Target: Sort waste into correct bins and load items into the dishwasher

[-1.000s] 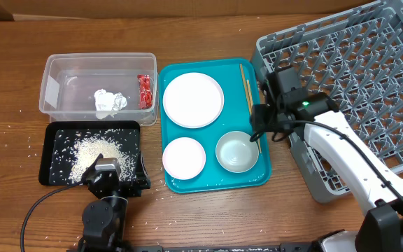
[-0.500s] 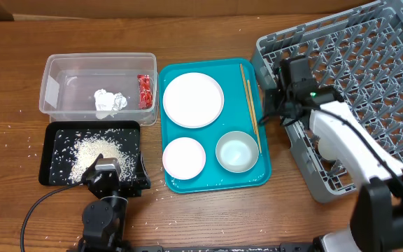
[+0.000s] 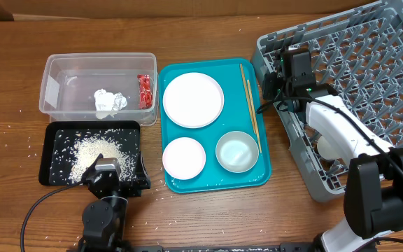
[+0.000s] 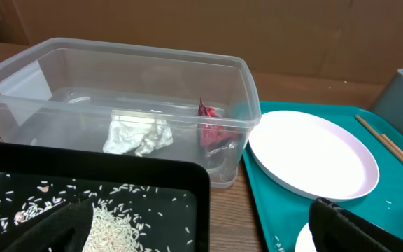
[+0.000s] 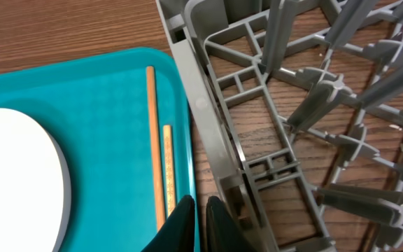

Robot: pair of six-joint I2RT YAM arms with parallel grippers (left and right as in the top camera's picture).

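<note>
The clear tub holds the white paper wad and the red wrapper; both also show in the left wrist view, wad and wrapper. Rice lies in the black tray. The large plate, small plate, bowl and two chopsticks lie on the teal tray. My right gripper is shut and empty, between the chopsticks and the grey rack's left wall. My left gripper is open at the black tray's near edge.
The grey dish rack fills the right side, tilted, with rows of upright pegs. Loose rice grains are scattered on the wooden table around the black tray. The teal tray's right rim lies close against the rack.
My right gripper has moved away from the bowl, up and to the right, to the rack's left wall. The chopsticks now show in full. The left arm has not moved.
</note>
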